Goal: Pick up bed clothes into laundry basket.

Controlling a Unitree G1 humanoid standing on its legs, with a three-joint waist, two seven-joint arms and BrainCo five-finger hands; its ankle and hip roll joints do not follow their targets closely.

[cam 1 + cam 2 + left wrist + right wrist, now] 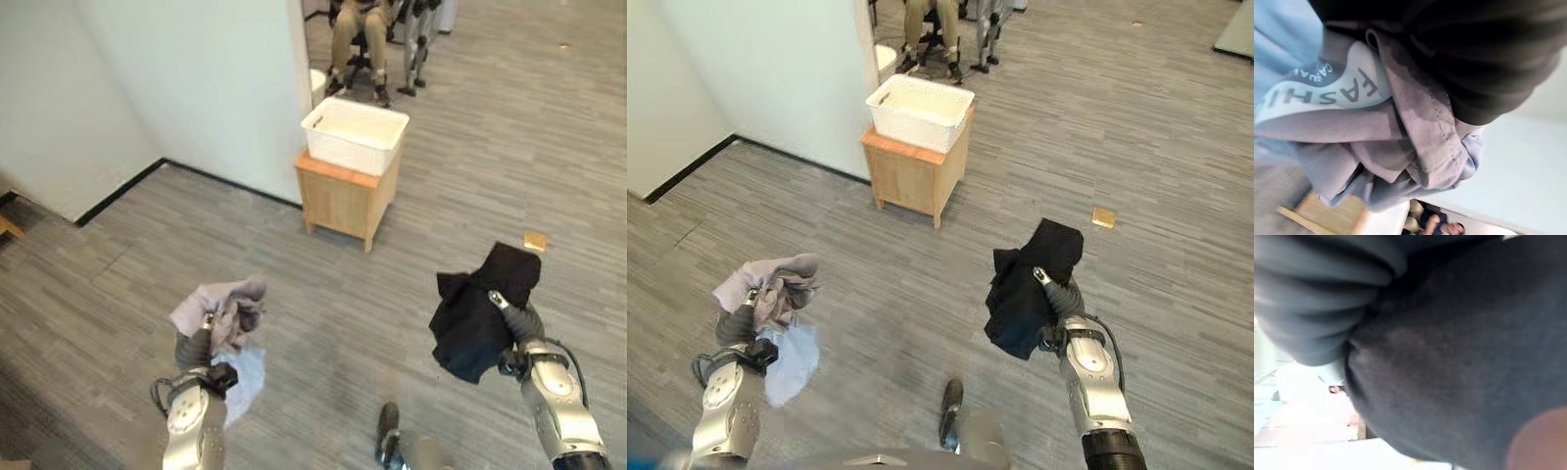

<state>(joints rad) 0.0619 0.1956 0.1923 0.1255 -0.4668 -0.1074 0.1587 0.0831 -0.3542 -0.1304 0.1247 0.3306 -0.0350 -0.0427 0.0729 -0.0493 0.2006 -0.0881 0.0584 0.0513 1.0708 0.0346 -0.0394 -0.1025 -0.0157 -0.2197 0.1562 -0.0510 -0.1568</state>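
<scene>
A: What are the fingers doing?

B: The left hand (200, 345) clutches a lilac-grey garment (223, 305); the right hand (524, 323) grips a black garment (480, 315), both held up off the floor.

A: And the laundry basket (354, 135)?

B: Straight ahead on a wooden stand (345, 197), well apart, roughly between the two arms.

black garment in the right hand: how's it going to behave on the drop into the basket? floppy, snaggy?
Likely floppy: the black garment drapes over the right hand and sags below it in loose folds. Probably light, since it hangs from that one grasp. It may cling or snag on release, as cloth is draped over the fingers. The white basket on the wooden stand is open-topped.
</scene>
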